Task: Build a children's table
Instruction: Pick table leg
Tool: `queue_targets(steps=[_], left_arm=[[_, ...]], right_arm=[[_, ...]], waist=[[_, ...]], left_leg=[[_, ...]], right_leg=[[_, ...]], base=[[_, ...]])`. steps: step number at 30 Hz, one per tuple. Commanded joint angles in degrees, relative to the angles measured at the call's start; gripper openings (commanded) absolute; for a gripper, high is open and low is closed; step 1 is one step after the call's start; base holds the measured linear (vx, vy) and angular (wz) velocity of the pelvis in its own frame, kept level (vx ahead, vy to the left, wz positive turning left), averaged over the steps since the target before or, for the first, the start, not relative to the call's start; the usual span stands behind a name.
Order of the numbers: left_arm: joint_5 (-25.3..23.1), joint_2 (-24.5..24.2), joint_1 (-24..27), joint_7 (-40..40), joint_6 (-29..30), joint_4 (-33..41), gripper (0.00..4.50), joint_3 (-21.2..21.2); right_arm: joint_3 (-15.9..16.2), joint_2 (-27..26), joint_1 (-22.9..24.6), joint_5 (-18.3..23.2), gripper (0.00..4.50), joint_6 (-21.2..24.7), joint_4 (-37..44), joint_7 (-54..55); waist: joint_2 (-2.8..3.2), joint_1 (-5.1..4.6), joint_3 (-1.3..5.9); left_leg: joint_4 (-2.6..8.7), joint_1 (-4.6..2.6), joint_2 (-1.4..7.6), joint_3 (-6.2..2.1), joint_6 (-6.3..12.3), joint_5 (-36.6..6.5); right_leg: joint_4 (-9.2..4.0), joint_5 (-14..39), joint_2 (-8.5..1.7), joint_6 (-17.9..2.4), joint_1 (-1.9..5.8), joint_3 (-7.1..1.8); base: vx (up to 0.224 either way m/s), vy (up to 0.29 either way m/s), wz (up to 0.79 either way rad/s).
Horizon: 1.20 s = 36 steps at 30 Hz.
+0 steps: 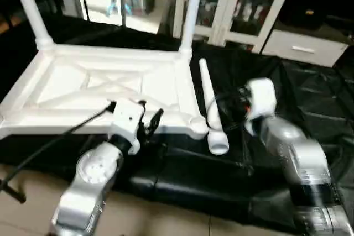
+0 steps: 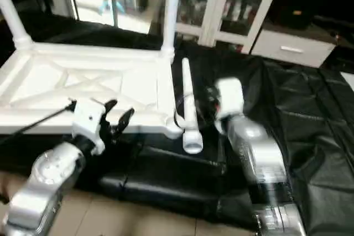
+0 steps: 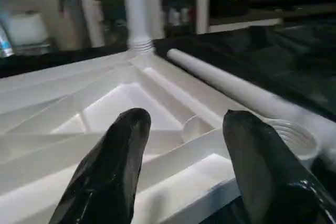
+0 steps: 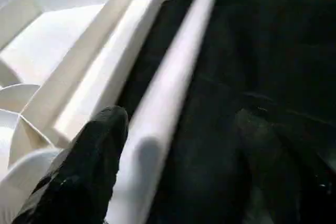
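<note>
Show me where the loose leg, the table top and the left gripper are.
loose leg point(image 1: 210, 103), left eye view, middle of its tube.
table top point(image 1: 66, 84), left eye view, ribbed underside.
left gripper point(image 3: 181, 156), left wrist view, between its open fingertips.

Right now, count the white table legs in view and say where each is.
3. Two long white tapered plastic tube legs stand in the upturned top's far corner sockets; one lies loose on the black sheet beside its right edge. Others may be hidden.

Both upright legs point(image 1: 29, 9) cut off by top edge; cabinet point(image 1: 232, 9) contents blurred (indistinct shapes).
</note>
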<state>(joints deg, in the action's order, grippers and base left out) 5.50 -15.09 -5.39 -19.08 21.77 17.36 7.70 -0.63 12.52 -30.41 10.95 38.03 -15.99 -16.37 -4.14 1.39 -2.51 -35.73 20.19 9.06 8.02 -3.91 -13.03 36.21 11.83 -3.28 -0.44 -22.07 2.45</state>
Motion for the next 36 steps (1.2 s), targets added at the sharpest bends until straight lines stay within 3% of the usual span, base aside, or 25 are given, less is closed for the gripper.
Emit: queue_targets(steps=[1, 2, 3, 4, 5, 7, 8, 9, 10, 11, 12, 15, 18, 19, 20, 21, 23, 25, 29, 36], left_arm=[[2.84, -1.62, -1.35, -5.05, 1.78, 1.34, 2.68, 1.14], [3.35, -2.05, -1.54, -6.00, 2.12, 1.66, 2.68, 1.27], [6.91, -5.34, -2.40, -12.03, 4.89, 4.61, 2.68, 1.94], [7.48, -5.88, -2.53, -12.97, 5.38, 5.13, 2.68, 2.05], [8.50, -6.86, -2.81, -14.67, 6.49, 6.08, 2.68, 2.32], [10.89, -12.06, -3.70, -20.71, 9.45, 9.17, 2.68, 3.27], [10.89, -12.06, -3.70, -20.71, 9.45, 9.17, 2.68, 3.27], [11.76, -14.61, -4.45, -23.26, 10.82, 10.28, 2.68, 3.62], [11.92, -15.72, -4.95, -24.04, 11.33, 10.81, 2.68, 3.69], [12.13, -16.07, -5.33, -24.08, 11.82, 11.33, 2.68, 3.59], [12.28, -16.10, -5.51, -23.96, 12.11, 11.68, 2.68, 3.50], [13.00, -16.19, -5.78, -23.64, 13.00, 12.78, 2.68, 3.26], [14.42, -16.33, -5.58, -23.57, 14.85, 14.26, 2.68, 3.05], [14.78, -16.48, -5.58, -23.71, 15.35, 14.59, 2.68, 3.04], [14.97, -16.57, -5.62, -23.80, 15.66, 14.69, 2.68, 3.03], [14.87, -16.60, -5.73, -23.85, 15.86, 14.66, 2.68, 3.08], [14.47, -16.55, -6.01, -23.81, 15.94, 14.28, 2.68, 3.28], [14.29, -16.71, -6.36, -23.73, 16.02, 13.89, 2.68, 3.51], [14.40, -16.99, -6.60, -23.40, 16.46, 13.97, 2.68, 3.43], [14.92, -17.54, -6.67, -23.80, 17.31, 14.46, 2.68, 3.46]], right_arm=[[0.64, 0.50, -3.90, -1.09, 3.54, -1.45, -8.01, -2.56], [0.66, 0.49, -4.92, -1.22, 3.74, -1.85, -9.60, -2.90], [-0.45, 0.01, -11.20, -1.12, 3.90, -3.53, -19.04, -3.72], [-0.71, -0.08, -12.18, -1.03, 3.90, -3.75, -20.49, -3.76], [-0.98, -0.05, -14.10, -0.99, 3.94, -4.29, -23.48, -3.99], [-0.24, 0.09, -19.82, -2.93, 4.21, -5.33, -32.26, -3.23], [-0.24, 0.09, -19.82, -2.93, 4.21, -5.33, -32.26, -3.23], [1.71, 0.53, -22.99, -5.35, 4.31, -6.72, -37.86, -3.07], [2.97, 0.76, -24.58, -6.80, 4.31, -7.06, -40.81, -2.76], [3.47, 0.81, -25.43, -7.42, 4.31, -6.59, -42.45, -2.43], [3.67, 0.79, -25.78, -7.68, 4.31, -6.09, -43.18, -2.33], [5.24, 0.85, -26.78, -9.26, 4.31, -6.16, -46.14, -2.33], [3.91, 0.67, -27.82, -8.92, 4.31, -6.78, -49.59, -1.35], [3.33, 0.62, -28.22, -8.83, 4.31, -7.26, -50.80, -1.14], [2.98, 0.65, -28.37, -8.77, 4.31, -7.44, -51.61, -1.18], [2.36, 0.60, -28.63, -8.49, 4.31, -7.69, -52.62, -1.35], [0.50, 0.32, -28.57, -6.80, 4.31, -6.98, -54.05, -2.64], [-1.07, 0.07, -27.92, -5.18, 4.31, -5.90, -54.99, -4.05], [-1.00, 0.31, -26.96, -5.46, 4.31, -5.44, -56.32, -4.82], [-2.78, 1.46, -26.22, -5.60, 3.51, -5.49, -57.94, -4.21]], waist=[[0.23, 0.03, 2.90], [0.46, 0.23, 2.89], [-0.20, 0.34, 3.15], [0.02, 0.60, 3.26], [-0.80, 0.55, 3.34], [-0.59, 0.79, 3.45], [-0.54, 0.74, 3.38], [-0.95, 0.79, 3.13], [-0.96, 0.92, 3.05], [-1.89, 0.72, 3.03], [-1.52, 0.98, 2.89], [-1.62, 1.11, 2.95], [-2.08, 1.17, 2.96], [-2.03, 1.26, 2.92], [-1.57, 1.24, 2.86], [-1.81, 1.18, 2.80], [-1.69, 1.23, 2.68], [-1.53, 1.30, 2.72], [-1.32, 1.41, 2.81], [-1.14, 1.77, 2.91]], left_leg=[[4.70, 0.16, 3.05, -0.62, 0.20, -3.55], [4.69, 0.06, 3.08, -0.35, 0.26, -3.21], [4.43, -0.17, 3.39, -0.04, 0.48, -1.58], [4.49, -0.15, 3.17, 0.08, 0.66, -0.38], [4.30, -0.07, 3.20, 0.36, 1.09, 0.93], [4.13, -0.29, 3.15, 0.69, 1.77, 3.51], [4.09, -0.17, 3.01, 0.80, 1.82, 3.90], [4.09, -0.13, 3.26, 0.97, 1.80, 3.93], [4.20, -0.13, 3.39, 1.07, 1.27, 2.76], [4.21, -0.02, 3.48, 1.20, 1.06, 2.18], [4.28, -0.09, 3.60, 1.35, 0.23, 1.38], [4.32, -0.18, 3.81, 1.57, -1.90, 1.38], [4.30, 0.04, 3.74, 1.61, -2.78, -0.22], [4.32, -0.01, 3.75, 1.64, -2.83, -0.61], [4.31, 0.04, 3.72, 1.62, -3.12, -1.39], [4.32, 0.08, 3.73, 1.70, -3.17, -1.92], [4.41, 0.04, 3.80, 1.64, -3.35, -4.48], [4.44, 0.00, 3.88, 1.55, -3.44, -5.04], [4.38, 0.14, 3.88, 1.48, -3.57, -3.66], [4.35, 0.06, 3.83, 1.56, -3.54, -3.57]], right_leg=[[-3.29, 1.83, -4.47, -12.44, 2.28, -2.62], [-3.48, 1.70, -4.44, -12.74, 2.25, -2.60], [-2.96, -0.57, -4.64, -13.70, 2.17, -2.63], [-2.71, -1.02, -4.42, -14.25, 2.21, -2.46], [-2.67, -2.49, -4.30, -14.40, 2.18, -2.49], [-2.12, -5.19, -4.15, -15.27, 1.72, -2.34], [-2.03, -5.68, -3.92, -15.23, 1.66, -2.36], [-2.01, -5.94, -4.11, -15.36, 1.55, -2.40], [-2.15, -4.19, -4.18, -15.05, 1.65, -2.41], [-2.25, -3.20, -4.18, -14.98, 1.69, -2.38], [-2.28, -2.04, -4.31, -14.58, 1.71, -2.50], [-2.10, -2.87, -4.19, -13.52, 1.68, -2.49], [-2.04, -2.12, -4.27, -12.75, 1.87, -2.66], [-2.14, -1.72, -4.32, -12.77, 1.82, -2.67], [-2.07, -1.19, -4.28, -12.88, 1.76, -2.71], [-2.24, -0.83, -4.24, -12.76, 1.70, -2.71], [-2.40, 1.76, -4.23, -12.41, 1.61, -2.74], [-2.38, 2.11, -4.22, -12.45, 1.59, -2.64], [-2.21, 0.77, -4.25, -12.89, 1.71, -2.52], [-2.11, -0.79, -4.12, -13.66, 1.74, -2.43]], base=[[0.000, 0.000, 0.00], [0.000, 0.000, 0.00], [0.000, 0.000, 0.00], [0.000, 0.000, 0.00], [0.000, 0.000, 0.00], [0.000, 0.000, 0.00], [0.000, 0.000, 0.00], [0.000, 0.000, 0.00], [0.000, 0.000, 0.00], [0.000, 0.000, 0.00], [0.000, 0.000, 0.00], [0.000, 0.000, 0.00], [0.000, 0.000, 0.00], [0.000, 0.000, 0.00], [0.000, 0.000, 0.00], [0.000, 0.000, 0.00], [0.000, 0.000, 0.00], [0.000, 0.000, 0.00], [0.000, 0.000, 0.00], [0.000, 0.000, 0.00]])
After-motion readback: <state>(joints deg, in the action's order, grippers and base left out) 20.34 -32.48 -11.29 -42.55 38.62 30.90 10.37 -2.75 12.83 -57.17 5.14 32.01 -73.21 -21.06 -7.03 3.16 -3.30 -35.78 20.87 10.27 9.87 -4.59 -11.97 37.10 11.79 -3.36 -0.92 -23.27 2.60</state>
